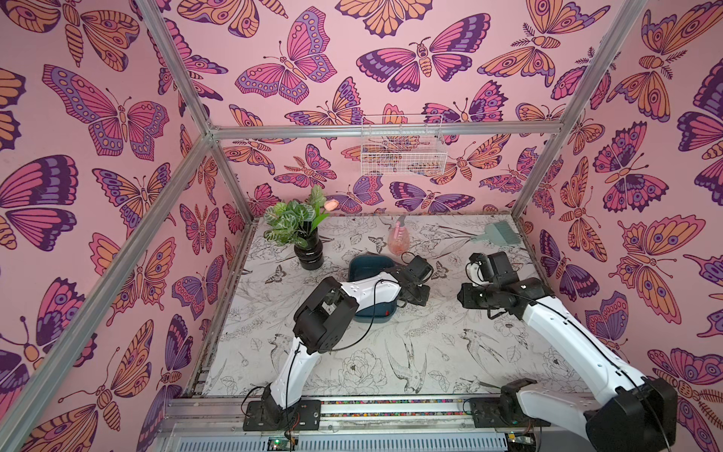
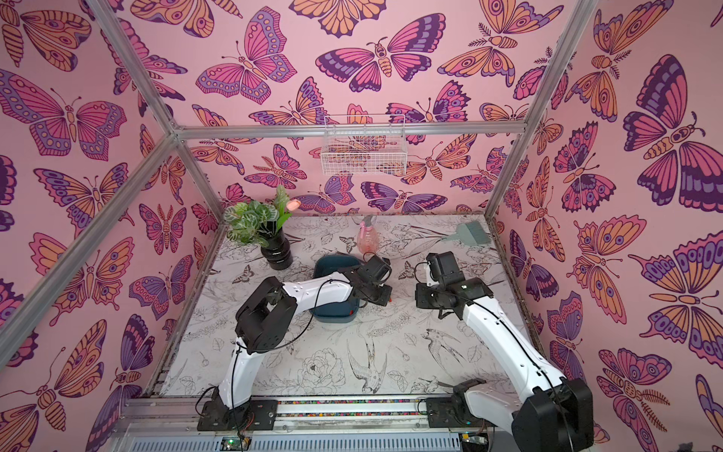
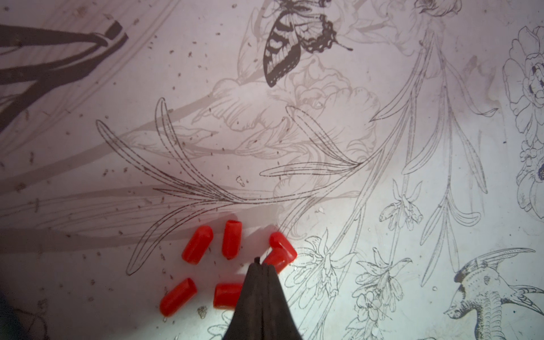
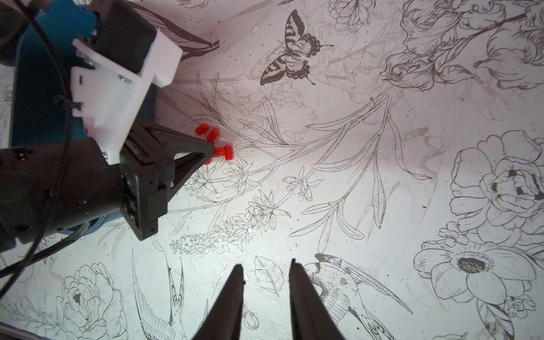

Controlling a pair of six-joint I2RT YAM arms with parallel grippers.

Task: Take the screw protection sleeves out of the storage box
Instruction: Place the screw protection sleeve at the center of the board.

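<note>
Several red screw protection sleeves [image 3: 197, 248] lie loose on the flower-printed table, outside the storage box. My left gripper [image 3: 262, 263] is shut with nothing between its tips. It hangs just over this cluster, and one sleeve [image 3: 278, 260] lies against its tip. The right wrist view shows the same sleeves [image 4: 219, 151] at the left gripper's tip [image 4: 210, 147]. The dark teal storage box [image 1: 362, 266] sits under the left forearm, which hides most of its inside. My right gripper [image 4: 266, 268] is open and empty above bare table, to the right of the sleeves.
A black vase with a plant [image 1: 309, 250] stands left of the box at the back. A pink spray bottle [image 1: 399, 238] is behind the box, and a green brush [image 1: 499, 233] lies at the back right. A white wire basket [image 1: 403, 152] hangs on the back wall.
</note>
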